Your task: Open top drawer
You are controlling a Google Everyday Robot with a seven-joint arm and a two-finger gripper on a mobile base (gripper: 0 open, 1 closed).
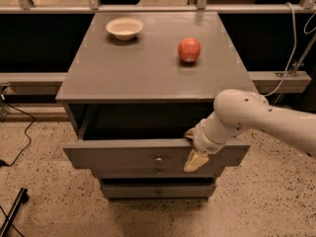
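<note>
Most of the job looks done in your one camera view: the top drawer (123, 156), lower centre of the frame, stands pulled out from the cabinet (148, 73), with a dark cavity showing behind its front. The gripper (193, 151) sits at the drawer's upper edge, right of the knob (158, 159). You cannot tell whether it is clamped there. At most a further pull remains.
</note>
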